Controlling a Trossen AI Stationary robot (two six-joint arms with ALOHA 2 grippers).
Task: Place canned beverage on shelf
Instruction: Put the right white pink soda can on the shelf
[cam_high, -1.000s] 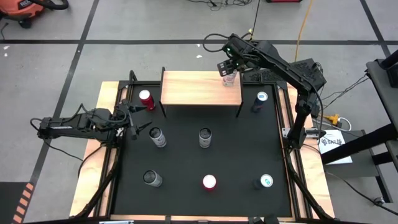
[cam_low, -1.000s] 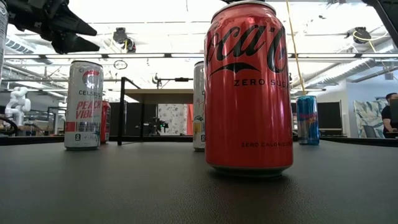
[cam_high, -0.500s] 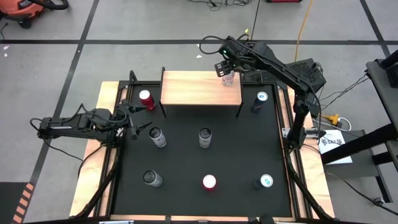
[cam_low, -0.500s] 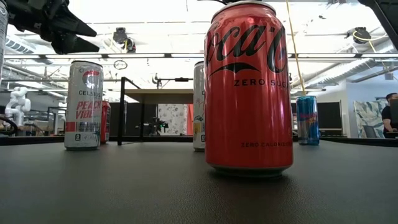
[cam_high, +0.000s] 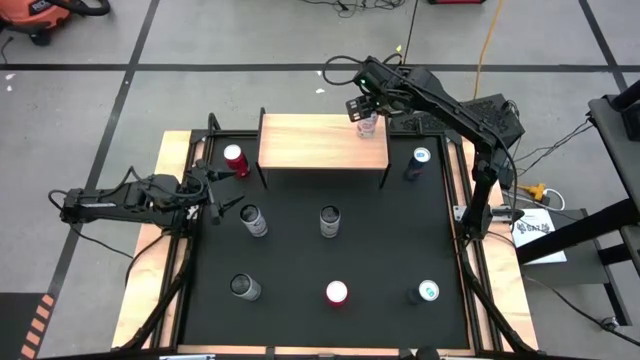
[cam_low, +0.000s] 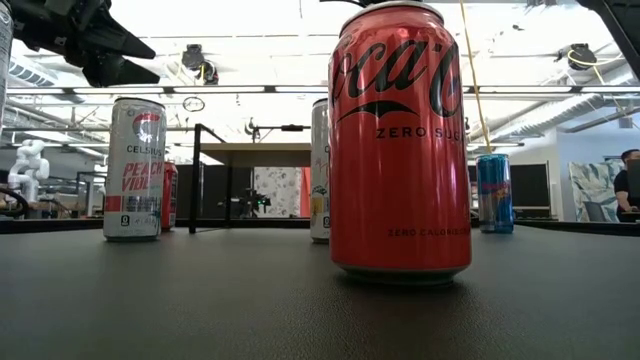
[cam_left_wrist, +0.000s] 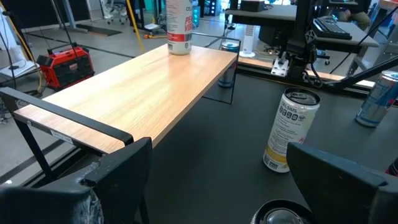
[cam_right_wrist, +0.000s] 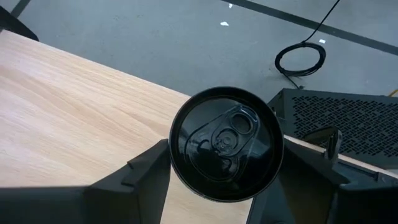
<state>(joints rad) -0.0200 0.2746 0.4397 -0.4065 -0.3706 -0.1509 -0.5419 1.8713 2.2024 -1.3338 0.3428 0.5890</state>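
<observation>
A white and red can (cam_high: 367, 125) was observed standing upright on the shelf (cam_high: 315, 142), at the far right corner of its light wooden top. In the right wrist view the can's dark lid (cam_right_wrist: 226, 143) was seen from above, with the shelf top (cam_right_wrist: 68, 118) beneath it. The right gripper (cam_high: 365, 108) was positioned directly over this can; its fingers (cam_right_wrist: 146, 171) were seen spread on either side of the can, and contact with the can could not be confirmed. In the left wrist view the same can (cam_left_wrist: 179, 26) was recorded at the far end of the shelf (cam_left_wrist: 137, 93).

The left gripper (cam_high: 213, 195) was noted raised over the left edge of the black mat (cam_high: 380, 250), well apart from the shelf, with its fingers (cam_left_wrist: 118, 171) held apart and nothing between them.

Further cans were recorded on the mat: a red-topped can (cam_high: 235, 158) just left of the shelf, a blue can (cam_high: 419, 160) to its right, and a red cola can (cam_low: 400, 140) nearest the low camera.
</observation>
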